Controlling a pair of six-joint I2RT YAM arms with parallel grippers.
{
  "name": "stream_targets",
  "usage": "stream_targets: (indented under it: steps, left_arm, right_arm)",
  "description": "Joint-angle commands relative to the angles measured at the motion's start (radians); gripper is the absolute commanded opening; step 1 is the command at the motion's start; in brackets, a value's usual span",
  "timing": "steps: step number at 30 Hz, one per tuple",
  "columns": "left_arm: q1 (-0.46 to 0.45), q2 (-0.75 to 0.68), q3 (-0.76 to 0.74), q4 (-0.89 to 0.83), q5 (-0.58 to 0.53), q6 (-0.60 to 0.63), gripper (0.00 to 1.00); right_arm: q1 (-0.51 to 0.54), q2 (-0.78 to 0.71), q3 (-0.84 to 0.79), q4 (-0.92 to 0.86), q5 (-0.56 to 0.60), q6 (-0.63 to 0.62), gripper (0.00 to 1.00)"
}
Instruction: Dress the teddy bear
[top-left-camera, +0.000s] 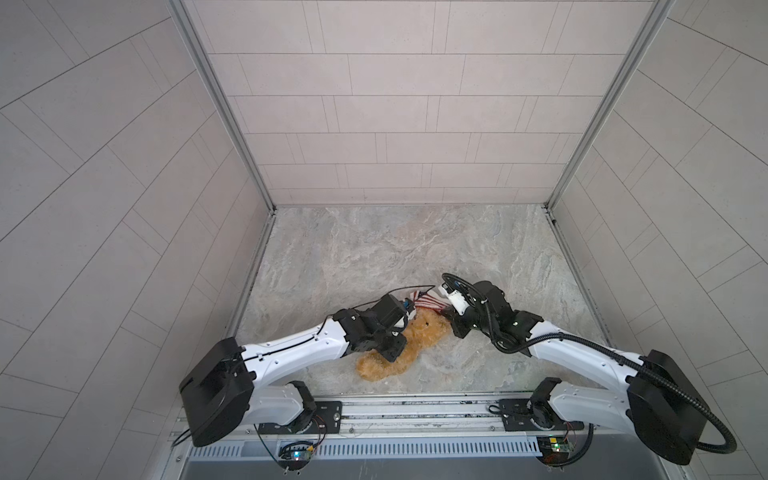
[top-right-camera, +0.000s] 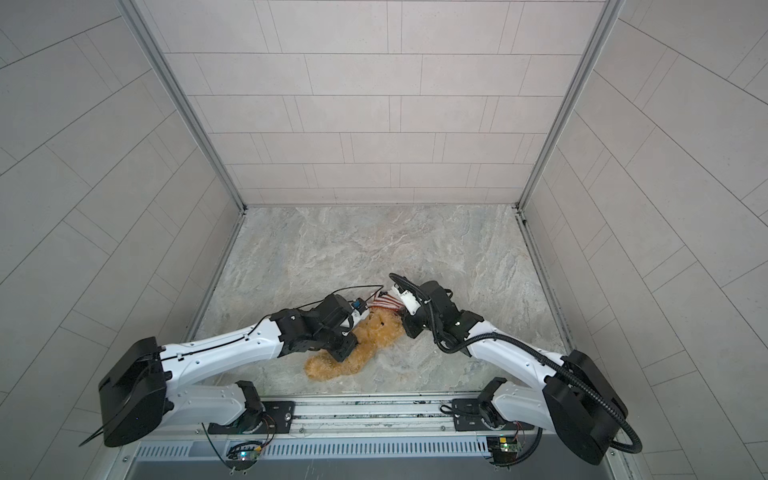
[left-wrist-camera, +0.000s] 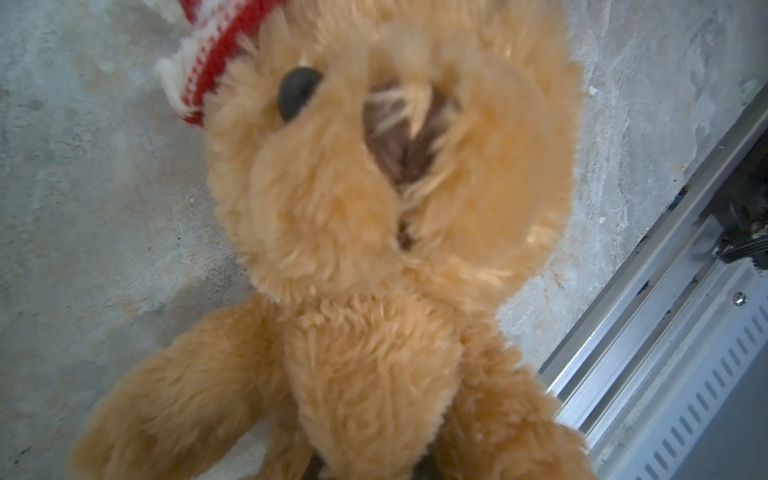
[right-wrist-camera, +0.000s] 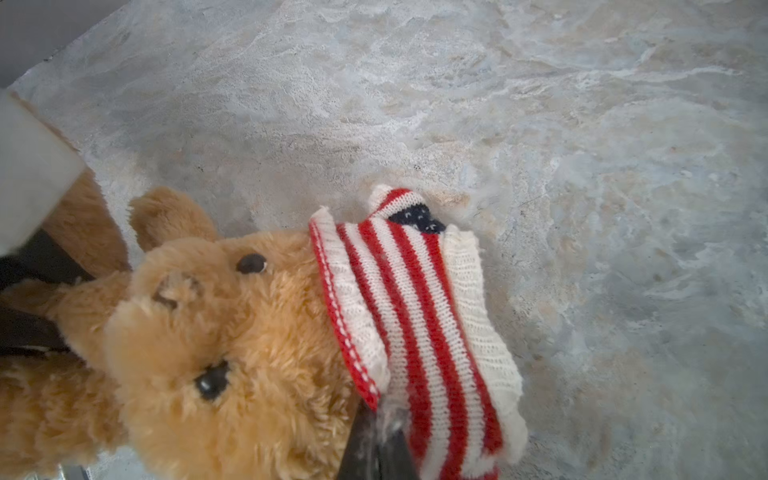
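The golden-brown teddy bear (top-left-camera: 422, 338) (top-right-camera: 376, 338) lies on its back on the marble floor near the front, head toward the back. In the left wrist view its face (left-wrist-camera: 374, 166) fills the frame. My left gripper (top-left-camera: 401, 348) (left-wrist-camera: 372, 469) is shut on the bear's furry middle, with only dark jaw tips showing beside the fur. A red-and-white striped knitted sweater (top-left-camera: 428, 301) (right-wrist-camera: 419, 311) sits bunched against the top of the bear's head (right-wrist-camera: 232, 332). My right gripper (top-left-camera: 445, 315) (right-wrist-camera: 380, 419) is shut on the sweater's red-edged hem.
A metal rail (top-left-camera: 415, 409) (left-wrist-camera: 665, 332) runs along the front edge close to the bear's legs. Tiled walls (top-left-camera: 374, 124) close in the back and both sides. Bare marble floor (top-left-camera: 395, 249) stretches behind the sweater.
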Motion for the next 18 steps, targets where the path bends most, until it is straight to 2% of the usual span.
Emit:
stream_targets:
  steps: [1,4,9,14,18]
  left_arm:
    - [0.042,0.008,-0.035,0.065,0.039,-0.05,0.0]
    - [0.078,-0.001,-0.079,0.117,0.071,-0.094,0.0]
    - [0.086,-0.02,-0.11,0.164,0.071,-0.128,0.0]
    - [0.09,-0.033,-0.138,0.206,0.047,-0.166,0.0]
    - [0.09,-0.06,-0.171,0.247,-0.016,-0.221,0.0]
  right_arm:
    - [0.011,-0.029,-0.009,0.005,-0.012,-0.024,0.0]
    - [0.019,-0.035,-0.009,0.009,-0.008,-0.022,0.0]
    - [0.027,-0.045,0.01,-0.012,0.0,-0.022,0.0]
    - [0.038,-0.049,0.044,-0.051,0.011,-0.022,0.0]
    - [0.056,-0.049,0.066,-0.071,0.019,-0.006,0.0]
